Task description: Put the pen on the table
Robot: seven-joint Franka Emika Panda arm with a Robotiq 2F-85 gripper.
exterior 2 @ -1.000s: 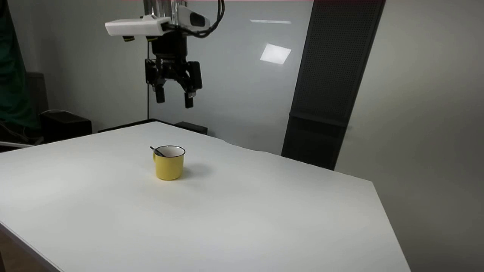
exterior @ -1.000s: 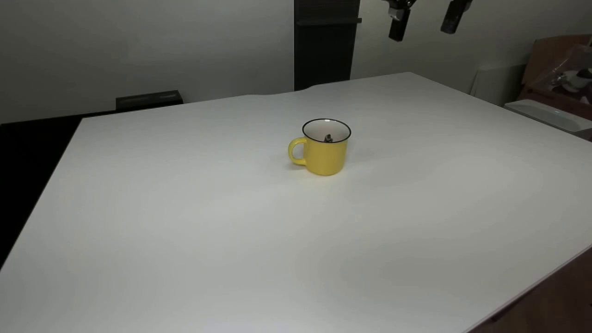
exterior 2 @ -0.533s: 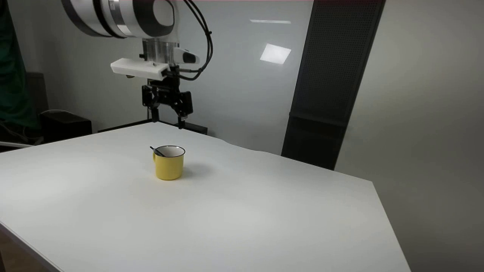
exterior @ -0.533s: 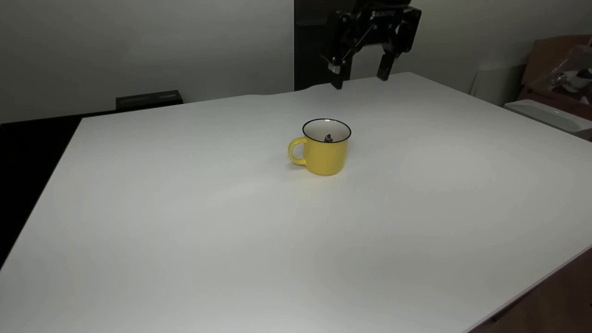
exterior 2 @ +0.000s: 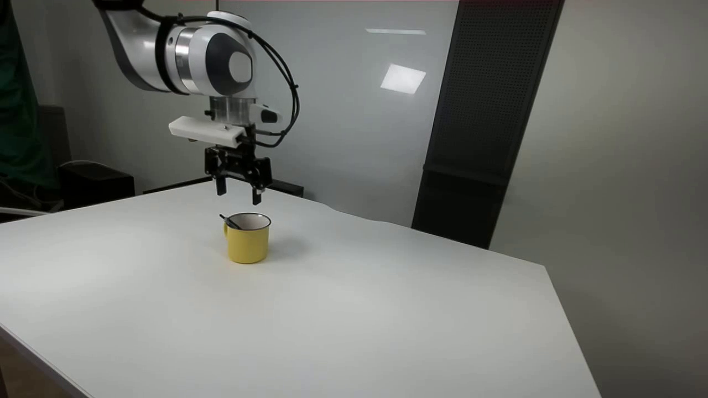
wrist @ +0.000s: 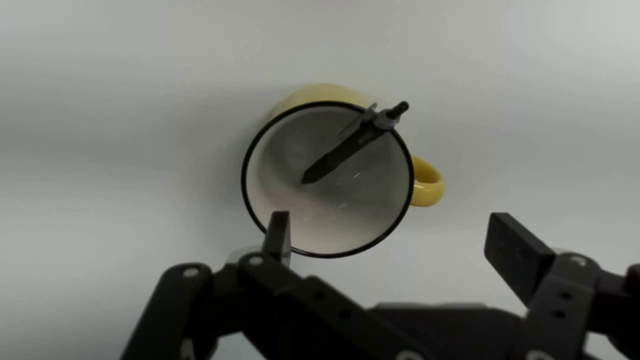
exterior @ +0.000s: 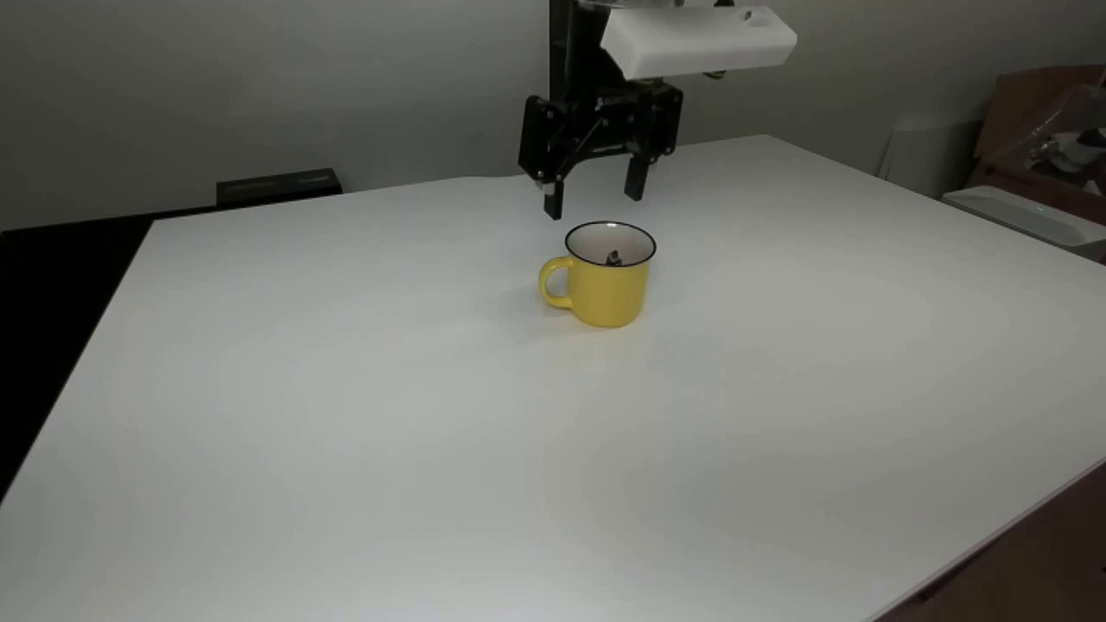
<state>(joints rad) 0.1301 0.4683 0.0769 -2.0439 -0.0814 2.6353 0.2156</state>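
Above, the hand (exterior: 594, 200), fingers (exterior: 637, 179) apart, bears blurred white lettering (exterior: 615, 101); the pen (wrist: 346, 149) leans in the mug (exterior: 607, 295).

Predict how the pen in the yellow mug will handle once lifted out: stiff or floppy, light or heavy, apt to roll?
The pen looks stiff: its body is straight, with no sag. It is probably light, being slim beside the mug. On the flat table, it might start rolling, but the clip on its side could stop it.
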